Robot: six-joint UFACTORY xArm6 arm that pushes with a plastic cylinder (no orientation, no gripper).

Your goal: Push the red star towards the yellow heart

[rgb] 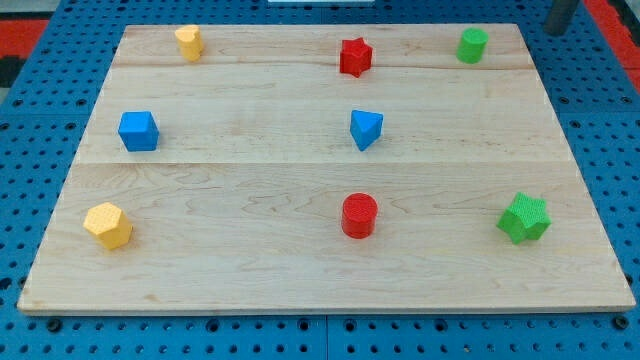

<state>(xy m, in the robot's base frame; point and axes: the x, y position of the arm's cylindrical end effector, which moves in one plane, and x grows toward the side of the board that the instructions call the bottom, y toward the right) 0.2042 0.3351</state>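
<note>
The red star (355,56) sits near the view's top, a little right of centre on the wooden board (250,270). The yellow heart (189,42) sits at the view's top left, well to the left of the star and level with it. My tip (557,31) shows at the view's top right corner, just past the board's far right edge. It is far to the right of the red star and touches no block.
A green cylinder (473,45) stands between my tip and the red star. A blue cube (138,131), blue triangle (366,129), yellow hexagon (108,225), red cylinder (359,215) and green star (525,218) lie lower down the board.
</note>
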